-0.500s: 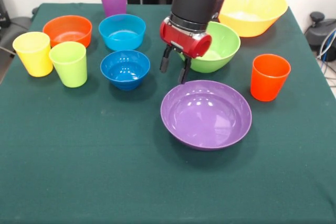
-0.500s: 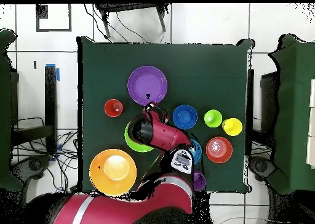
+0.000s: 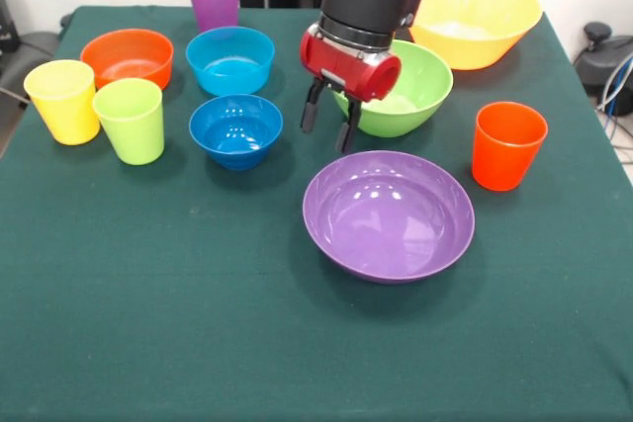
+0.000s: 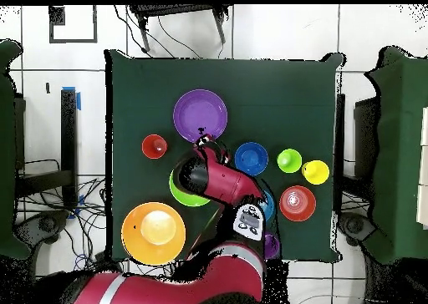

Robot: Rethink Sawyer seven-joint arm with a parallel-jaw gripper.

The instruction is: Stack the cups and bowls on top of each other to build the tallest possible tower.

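We see the gripper (image 3: pixel 327 127) hanging empty above the table (image 3: pixel 148 294), its two fingers parted, just behind the far rim of the purple bowl (image 3: pixel 388 214) and in front of the green bowl (image 3: pixel 401 86). Nothing is stacked: the big yellow bowl (image 3: pixel 475 15) stands at the far right corner, the orange-red cup (image 3: pixel 507 144) just right of the purple bowl. The dark blue bowl (image 3: pixel 235 129) sits left of the gripper.
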